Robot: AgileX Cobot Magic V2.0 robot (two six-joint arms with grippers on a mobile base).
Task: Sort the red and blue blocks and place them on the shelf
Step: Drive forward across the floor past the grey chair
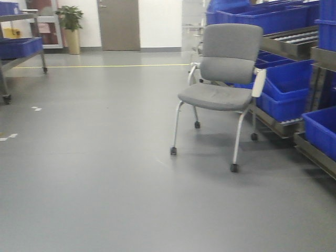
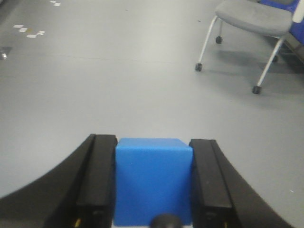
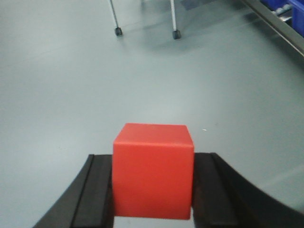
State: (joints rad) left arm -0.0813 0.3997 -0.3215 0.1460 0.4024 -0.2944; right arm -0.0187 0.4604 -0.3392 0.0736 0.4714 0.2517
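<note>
In the left wrist view a bright blue block (image 2: pixel 153 178) sits squeezed between both black fingers of my left gripper (image 2: pixel 153 183), held above the grey floor. The right wrist view shows a bright red block (image 3: pixel 153 168) clamped the same way in my right gripper (image 3: pixel 153 187). The shelf (image 1: pixel 294 44) stands at the right of the front view, a steel rack with roller tracks and tiers of blue crates (image 1: pixel 286 86). Neither gripper nor block appears in the front view.
A grey wheeled chair (image 1: pixel 223 89) stands on the floor in front of the shelf, its legs (image 2: pixel 204 45) also in the left wrist view. A steel cart with a blue crate (image 1: pixel 18 47) is at far left. A potted plant (image 1: pixel 70 26) and a door (image 1: pixel 118 23) lie beyond.
</note>
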